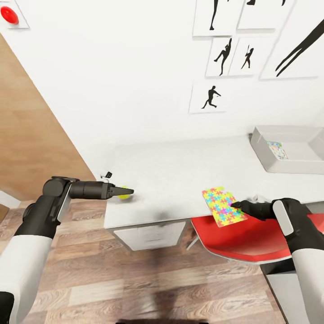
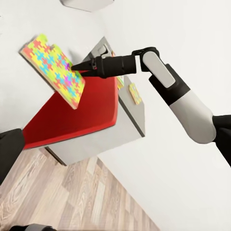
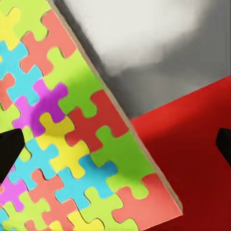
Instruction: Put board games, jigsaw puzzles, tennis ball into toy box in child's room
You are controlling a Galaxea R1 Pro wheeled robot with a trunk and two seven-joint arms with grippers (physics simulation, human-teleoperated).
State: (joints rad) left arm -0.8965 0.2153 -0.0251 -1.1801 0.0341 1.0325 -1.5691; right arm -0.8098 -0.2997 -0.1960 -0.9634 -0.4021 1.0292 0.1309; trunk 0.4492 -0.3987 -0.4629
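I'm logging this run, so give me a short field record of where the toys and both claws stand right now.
left claw: at the tennis ball near the table's front edge; grasp unclear
right claw: shut on the jigsaw puzzle
jigsaw puzzle: tilted, over the table edge and the red chair
toy box: on the table, far right, a small colourful box inside

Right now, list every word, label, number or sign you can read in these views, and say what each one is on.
No readable text anywhere.
Puzzle box at the right gripper: coloured interlocking pieces, no lettering.
Flat box in the grey bin: print too small and blurred to read.
Wall posters: black silhouettes, no words.
Red round sign on the wall: no lettering visible.
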